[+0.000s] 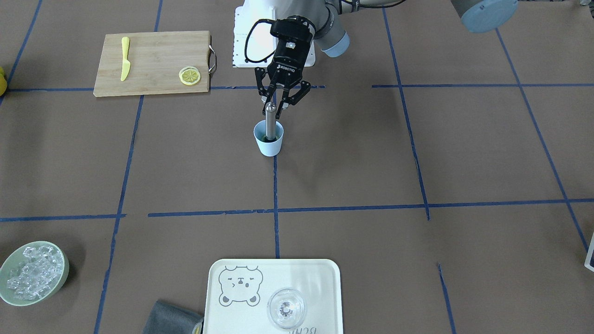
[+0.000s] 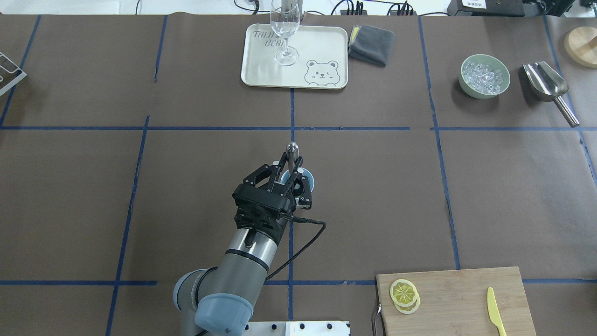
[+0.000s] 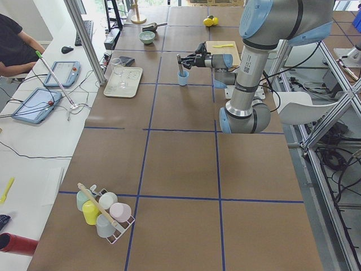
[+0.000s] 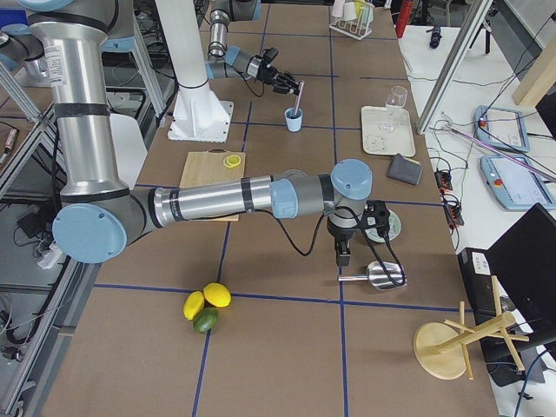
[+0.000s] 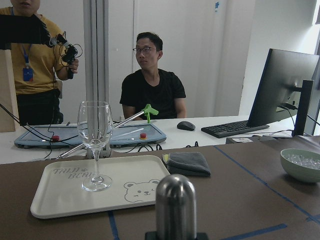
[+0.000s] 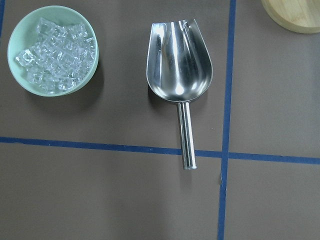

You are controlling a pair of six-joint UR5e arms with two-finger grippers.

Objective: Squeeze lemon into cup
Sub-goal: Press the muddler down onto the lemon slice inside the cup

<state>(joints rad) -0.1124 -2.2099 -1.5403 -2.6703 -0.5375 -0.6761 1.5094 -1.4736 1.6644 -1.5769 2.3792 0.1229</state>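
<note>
- One steel muddler [image 1: 270,123] was found standing in the cup [image 1: 269,146] at frame centre, clamped by the left gripper [image 1: 278,103].
- The right gripper [image 4: 380,228] was empty; how far open it was could not be determined.

Obs: cup [image 1: 268,144] holding lemon slice [image 1: 263,137], table centre.
Cup light-blue, tapered, upright on a blue tape line [image 1: 276,185], metal rod [image 1: 270,123] standing in it; slice at bottom, greenish in shade, mostly hidden.

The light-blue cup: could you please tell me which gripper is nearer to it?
Left. The left gripper is just above the cup, at the top of the metal muddler standing in it. The right gripper is far off, above the metal scoop.
</note>
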